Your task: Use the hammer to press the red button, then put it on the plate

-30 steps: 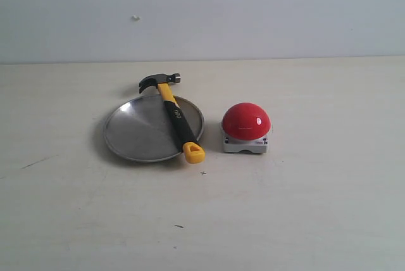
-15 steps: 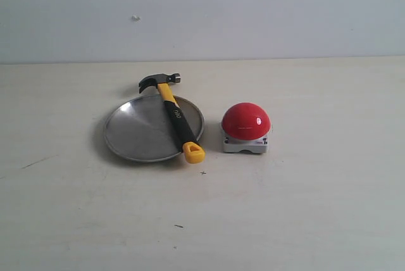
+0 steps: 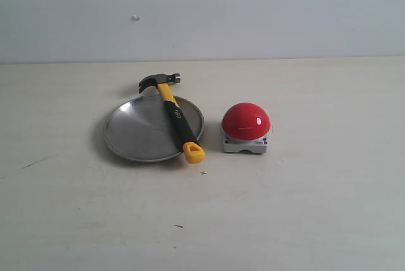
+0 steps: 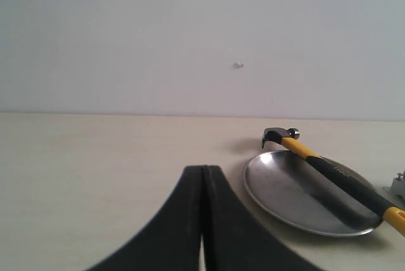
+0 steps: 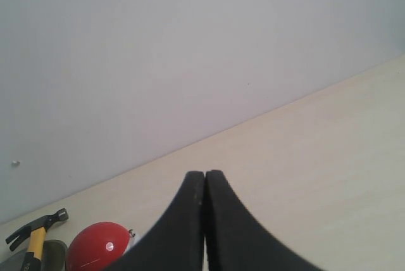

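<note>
Both tools are closed tight, fingers pressed together, gripping nothing: the left tool (image 4: 203, 168) and the right tool (image 5: 204, 173). The hammer (image 3: 175, 116) lies well ahead of them, untouched, its long axis slanting across the plate (image 3: 136, 132). Its head points away from the left tool, past the far rim; its yellow loop points back. The red button (image 3: 245, 120) sits just beside it on the desk (image 3: 304, 207).
</note>
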`<move>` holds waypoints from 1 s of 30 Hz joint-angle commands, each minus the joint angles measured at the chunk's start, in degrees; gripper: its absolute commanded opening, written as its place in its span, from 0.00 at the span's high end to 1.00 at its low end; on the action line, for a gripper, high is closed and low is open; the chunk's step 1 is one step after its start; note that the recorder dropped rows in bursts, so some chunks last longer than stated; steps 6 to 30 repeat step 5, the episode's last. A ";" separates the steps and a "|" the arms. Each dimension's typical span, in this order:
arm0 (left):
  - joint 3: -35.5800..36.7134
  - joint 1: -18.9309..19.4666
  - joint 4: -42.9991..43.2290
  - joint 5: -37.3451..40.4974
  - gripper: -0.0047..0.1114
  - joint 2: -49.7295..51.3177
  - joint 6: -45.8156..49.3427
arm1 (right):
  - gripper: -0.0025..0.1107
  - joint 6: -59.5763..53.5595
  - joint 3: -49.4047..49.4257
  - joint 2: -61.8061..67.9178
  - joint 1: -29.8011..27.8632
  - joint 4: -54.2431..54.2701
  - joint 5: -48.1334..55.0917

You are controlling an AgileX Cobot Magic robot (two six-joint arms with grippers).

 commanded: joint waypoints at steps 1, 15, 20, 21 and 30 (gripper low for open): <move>-0.04 -0.25 -0.50 -0.19 0.96 -0.36 0.13 | 0.98 0.01 0.24 -0.33 -0.29 -0.44 0.02; -0.04 -0.25 -0.50 -0.19 0.96 -0.36 0.13 | 0.98 0.01 0.24 -0.33 -0.29 -0.44 0.02; -0.04 -0.25 -0.50 -0.19 0.96 -0.36 0.13 | 0.98 0.01 0.24 -0.33 -0.29 -0.44 0.02; -0.04 -0.25 -0.50 -0.19 0.96 -0.36 0.13 | 0.98 0.01 0.24 -0.33 -0.29 -0.44 0.02; -0.04 -0.25 -0.50 -0.19 0.96 -0.36 0.13 | 0.98 0.01 0.24 -0.33 -0.29 -0.44 0.02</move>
